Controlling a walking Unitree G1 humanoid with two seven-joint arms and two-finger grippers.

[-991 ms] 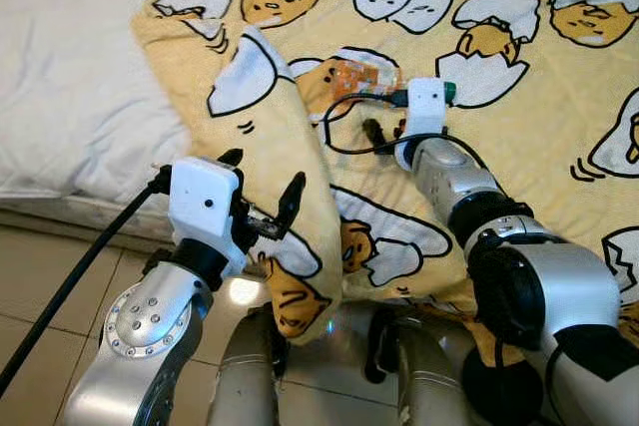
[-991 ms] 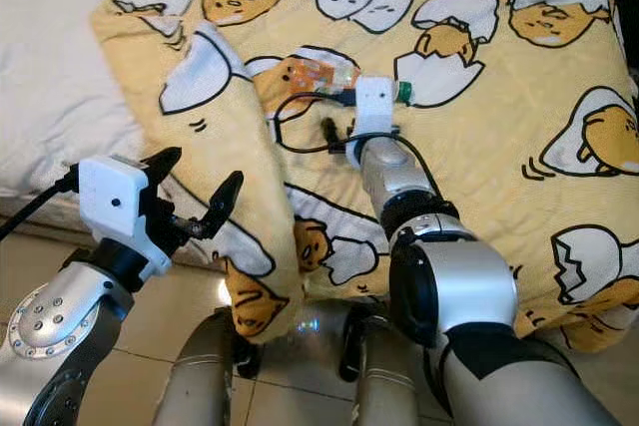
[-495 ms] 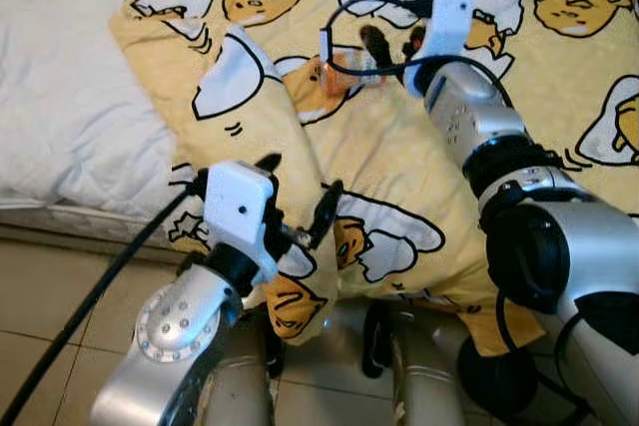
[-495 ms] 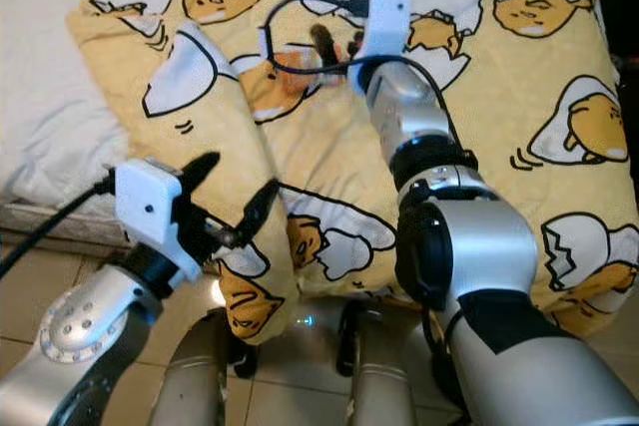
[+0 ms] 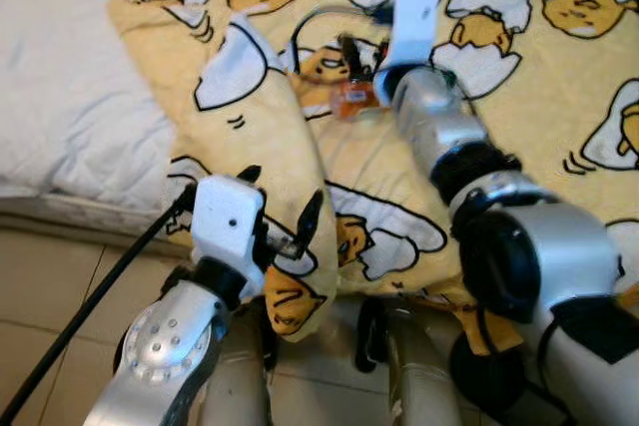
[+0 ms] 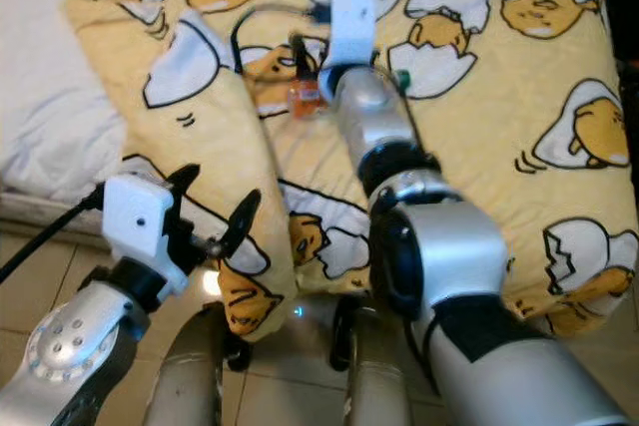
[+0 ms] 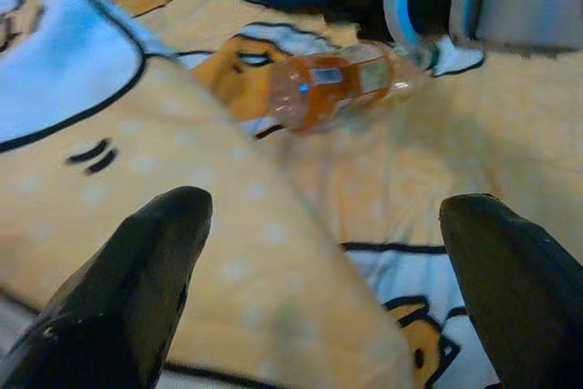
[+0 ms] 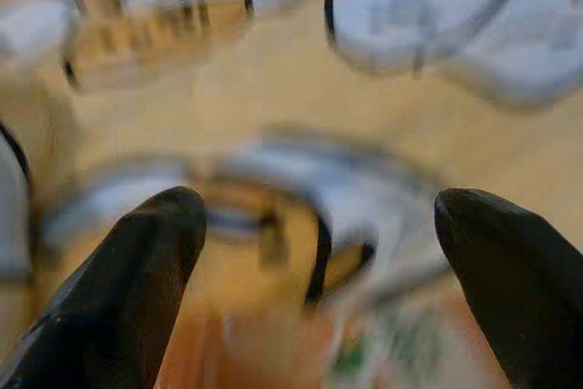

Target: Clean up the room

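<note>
Left eye view looks down on a bed covered by a yellow blanket (image 5: 559, 77) printed with cartoon egg characters, a white sheet (image 5: 60, 77) showing on the robot's left. A small plastic bottle (image 5: 351, 100) of orange liquid lies on its side on the blanket, past a raised fold of the blanket. The right gripper (image 5: 361, 55) is stretched out over the bed just beside the bottle, its jaws spread apart and grasping nothing. The left gripper (image 5: 280, 209) hovers low at the bed's near edge over the blanket fold, jaws also released and empty. From the left wrist view the bottle (image 7: 332, 88) shows a pale label, but its writing is too blurred to read. Tiled floor (image 5: 40, 286) lies below the bed edge.
</note>
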